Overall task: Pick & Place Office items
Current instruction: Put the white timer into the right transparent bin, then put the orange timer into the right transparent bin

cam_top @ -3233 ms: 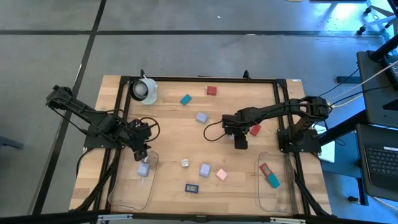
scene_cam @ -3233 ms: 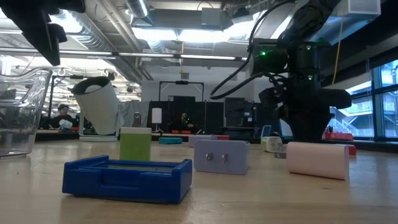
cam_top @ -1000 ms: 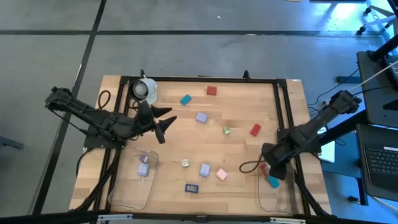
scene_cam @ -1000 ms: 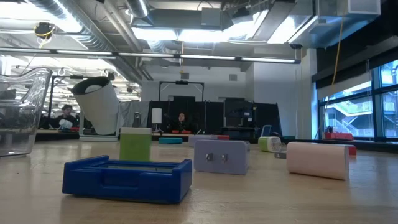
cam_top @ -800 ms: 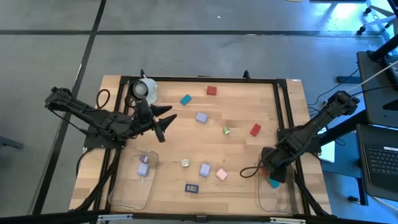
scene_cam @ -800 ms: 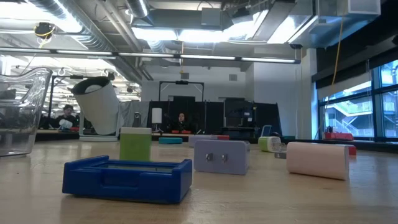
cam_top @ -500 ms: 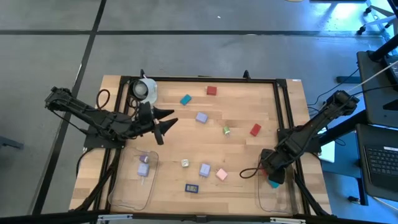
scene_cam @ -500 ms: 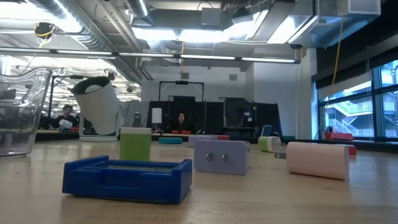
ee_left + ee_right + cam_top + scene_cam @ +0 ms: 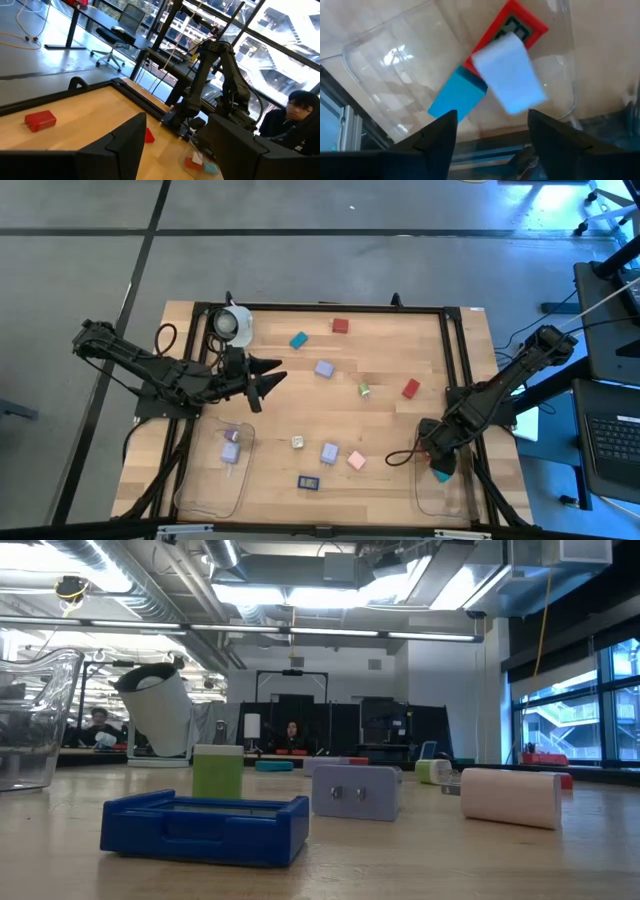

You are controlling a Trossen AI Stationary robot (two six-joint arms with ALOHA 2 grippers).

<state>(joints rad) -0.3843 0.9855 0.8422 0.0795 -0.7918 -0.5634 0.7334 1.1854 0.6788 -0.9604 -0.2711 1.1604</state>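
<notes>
A pale lavender block (image 9: 509, 75) lies clear of the right gripper (image 9: 490, 131), beyond its spread fingers and touching neither, over a red piece (image 9: 520, 27) and a teal piece (image 9: 457, 94) inside the clear tray (image 9: 380, 60). The left gripper (image 9: 268, 378) hovers over the table's left side, fingers apart, holding nothing.

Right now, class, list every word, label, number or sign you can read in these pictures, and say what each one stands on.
No readable text anywhere.
Red item in the right clear tray: a dark panel with marks, too blurred to read.
Dark blue item, lavender block, pink piece: no print visible.
Other small items on the table: too small to show any marking.
</notes>
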